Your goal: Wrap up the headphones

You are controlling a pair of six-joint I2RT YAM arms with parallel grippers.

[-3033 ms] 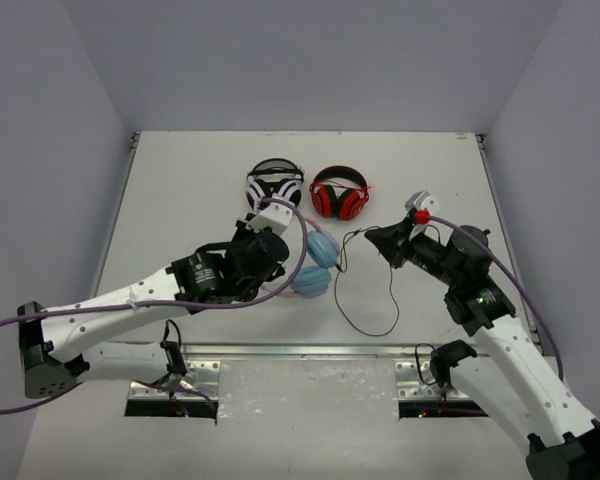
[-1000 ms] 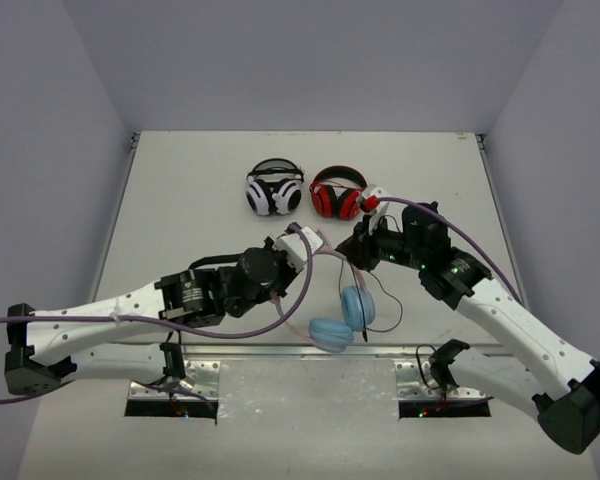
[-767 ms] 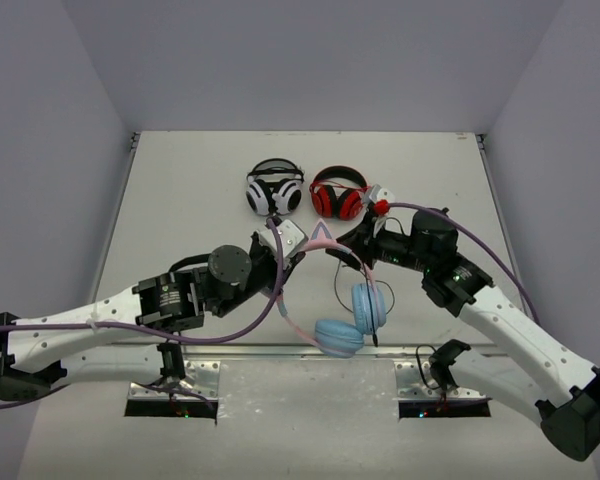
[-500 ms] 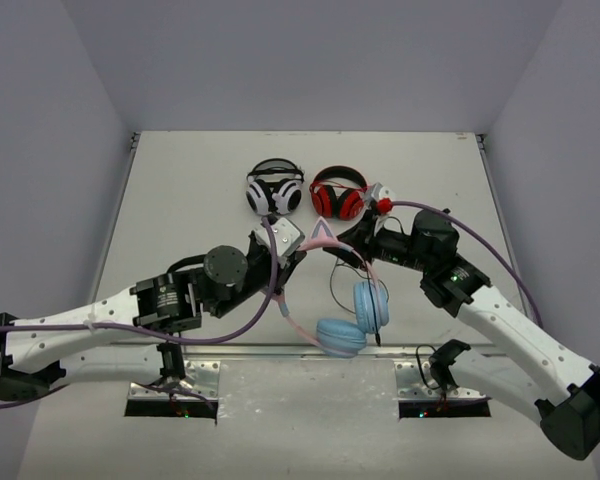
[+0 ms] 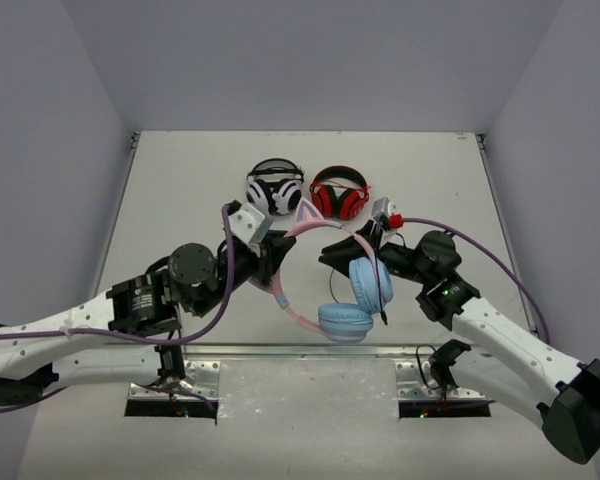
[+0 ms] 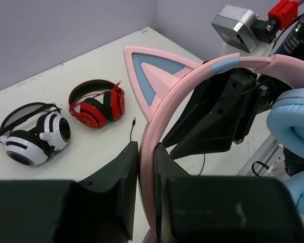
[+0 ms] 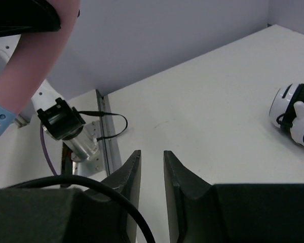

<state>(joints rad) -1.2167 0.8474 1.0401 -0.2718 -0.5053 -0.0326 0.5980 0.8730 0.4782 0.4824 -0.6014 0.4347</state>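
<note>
The headphones [image 5: 352, 300] hang in the air over the near table, blue ear cups [image 6: 294, 115] low and a pink cat ear [image 6: 151, 76] on top. My left gripper [image 5: 273, 262] is shut on the pink headband [image 6: 148, 152], which fills the space between its jaws in the left wrist view. My right gripper [image 5: 332, 257] sits just under the headband arch, beside the upper cup. Its jaws [image 7: 152, 154] stand slightly apart with nothing between them. The thin black cable [image 7: 91, 183] lies across the base of its left finger and dangles past the cup [image 5: 383, 298].
White-and-black headphones [image 5: 274, 188] and red-and-black headphones [image 5: 339, 194] lie side by side at the back middle of the table [image 5: 180, 200]. A metal rail [image 5: 300, 352] and the arm bases run along the near edge.
The left arm has swung the headphones up and rightward, so the cat ear now sits higher. The right gripper has slid under the headband and its jaws have parted a little.
</note>
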